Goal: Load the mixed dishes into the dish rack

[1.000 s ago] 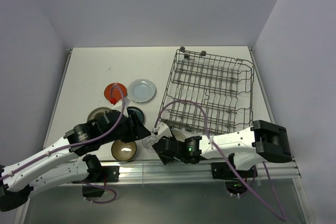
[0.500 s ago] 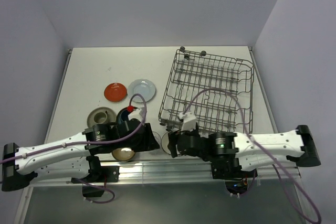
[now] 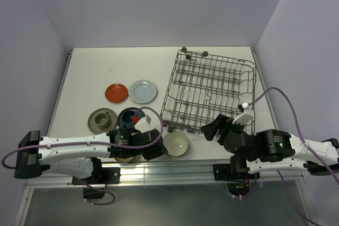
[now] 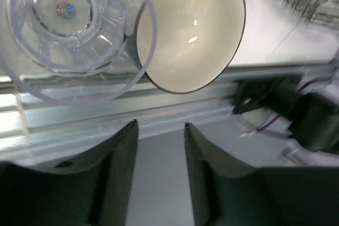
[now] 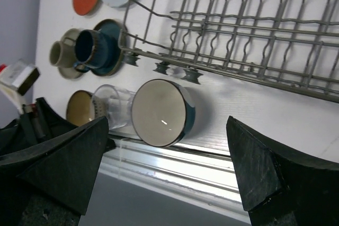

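The left hand [image 4: 159, 128] hovers, fingers slightly apart and empty, short of the clear glass cup [image 4: 66, 30], which sits just beside the cream bowl [image 4: 190, 30] at the tabletop's [image 3: 106, 67] near edge. I'd pinch the cup's rim only, clear of the bowl. The right hand [image 5: 167, 125] gapes, empty, by the dish rack [image 3: 212, 86].
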`<state>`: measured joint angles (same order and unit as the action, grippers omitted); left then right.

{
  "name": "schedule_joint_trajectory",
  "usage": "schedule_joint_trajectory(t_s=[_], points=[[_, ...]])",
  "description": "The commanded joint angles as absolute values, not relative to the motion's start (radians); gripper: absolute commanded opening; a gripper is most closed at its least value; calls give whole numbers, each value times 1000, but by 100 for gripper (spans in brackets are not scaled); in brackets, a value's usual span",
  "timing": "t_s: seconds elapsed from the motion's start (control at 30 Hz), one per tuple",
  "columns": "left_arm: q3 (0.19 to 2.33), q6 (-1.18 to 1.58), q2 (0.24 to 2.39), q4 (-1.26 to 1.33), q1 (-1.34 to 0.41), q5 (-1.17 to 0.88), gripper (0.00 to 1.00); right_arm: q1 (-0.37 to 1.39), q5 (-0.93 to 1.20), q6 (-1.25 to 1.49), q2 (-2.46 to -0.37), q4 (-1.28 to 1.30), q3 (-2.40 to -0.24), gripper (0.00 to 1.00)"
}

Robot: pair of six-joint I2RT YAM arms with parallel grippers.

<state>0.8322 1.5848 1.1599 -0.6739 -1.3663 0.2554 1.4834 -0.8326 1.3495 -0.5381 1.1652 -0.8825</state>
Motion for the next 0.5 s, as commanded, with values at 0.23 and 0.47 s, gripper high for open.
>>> schedule_joint_trajectory(t_s=[0.23, 0.47], points=[[834, 1993, 1187, -701, -1391, 371, 16, 1486, -865, 1376, -673, 1180, -907, 100], [888, 2019, 1272, -744, -1399, 357, 43, 1486, -847, 1358, -637, 1144, -870, 100]])
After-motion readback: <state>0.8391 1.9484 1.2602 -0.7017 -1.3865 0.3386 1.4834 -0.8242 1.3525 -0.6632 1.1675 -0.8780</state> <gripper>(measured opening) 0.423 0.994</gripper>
